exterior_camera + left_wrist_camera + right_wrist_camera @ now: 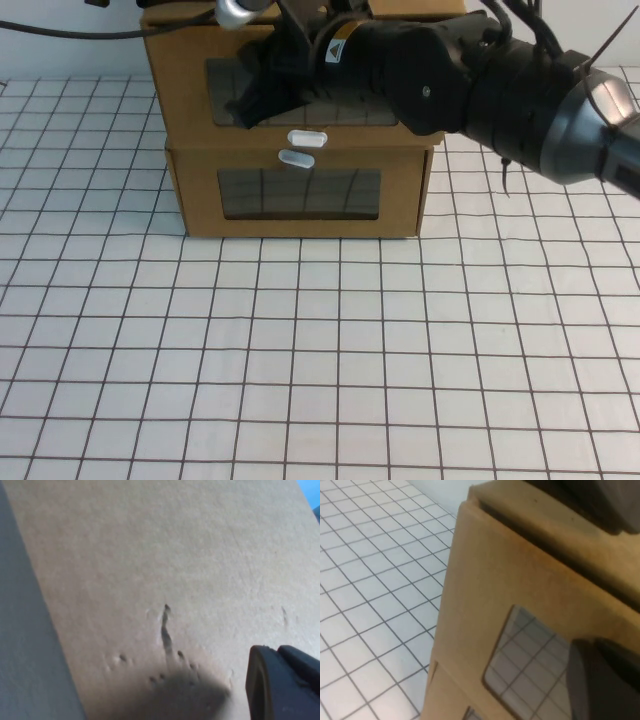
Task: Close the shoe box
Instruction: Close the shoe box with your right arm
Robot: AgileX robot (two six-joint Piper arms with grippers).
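Observation:
Two brown cardboard boxes are stacked at the table's far side. The upper one is the shoe box point(185, 90), with a clear front window point(222, 92) and a white pull tab point(307, 138) below it. My right gripper point(255, 105) reaches in from the right and sits against the shoe box's front over the window. In the right wrist view one dark finger point(600, 680) lies beside the window point(520, 655). My left gripper's one visible finger point(280, 685) is close against plain cardboard point(150, 555). In the high view only a silver part point(235, 12) of the left arm shows above the box.
The lower box point(200, 170) has its white tab point(295, 158) above its window point(300, 193). A white gridded tabletop point(320, 350) spreads in front of the boxes. A black cable point(70, 33) runs along the far left.

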